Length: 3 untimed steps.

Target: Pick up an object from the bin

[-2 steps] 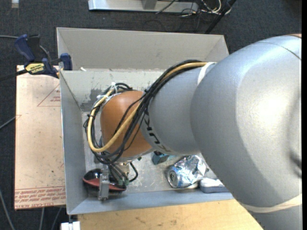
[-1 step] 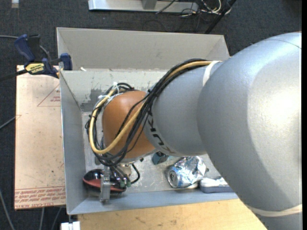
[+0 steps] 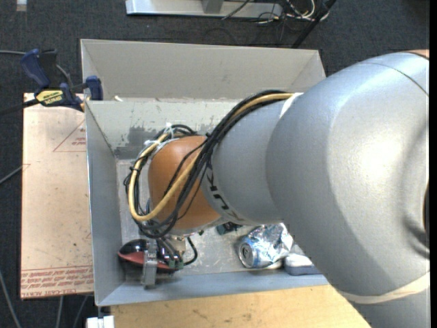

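My gripper (image 3: 149, 272) is low in the bin's near left corner, beneath the orange cover. It stands right at a flat red and black thing (image 3: 132, 254) lying against the left wall, and part of that thing is hidden behind the gripper. I cannot tell whether the gripper touches it. Further right along the near wall lies a crushed silver can (image 3: 263, 247).
A small pale grey block (image 3: 298, 262) lies just right of the can, partly under the arm. A small dark teal piece (image 3: 224, 229) shows beside the cover. The arm and its cables cover most of the bin floor. The near and left walls stand close to the gripper.
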{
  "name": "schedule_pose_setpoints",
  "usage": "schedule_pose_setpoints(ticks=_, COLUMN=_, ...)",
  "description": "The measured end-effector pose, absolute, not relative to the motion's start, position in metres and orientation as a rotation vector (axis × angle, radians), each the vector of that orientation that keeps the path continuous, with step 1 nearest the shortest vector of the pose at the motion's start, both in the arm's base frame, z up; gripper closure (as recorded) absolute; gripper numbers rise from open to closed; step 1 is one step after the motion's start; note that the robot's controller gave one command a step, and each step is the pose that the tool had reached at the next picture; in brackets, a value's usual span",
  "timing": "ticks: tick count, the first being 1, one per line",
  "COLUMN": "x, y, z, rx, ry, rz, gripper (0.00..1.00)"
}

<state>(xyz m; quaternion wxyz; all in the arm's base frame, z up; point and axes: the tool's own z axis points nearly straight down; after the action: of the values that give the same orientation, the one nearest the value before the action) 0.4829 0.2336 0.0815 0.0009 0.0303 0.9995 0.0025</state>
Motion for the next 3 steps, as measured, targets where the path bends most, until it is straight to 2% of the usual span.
schedule_pose_setpoints(ticks=1, x=0.4794, y=0.2346, z=0.0706, rx=0.053, ry=3.152, rz=0.006, gripper=1.00)
schedule_pose_setpoints(ticks=3, x=0.4787, y=0.2342, z=0.0729, rx=0.053, ry=3.153, rz=0.005, gripper=1.00)
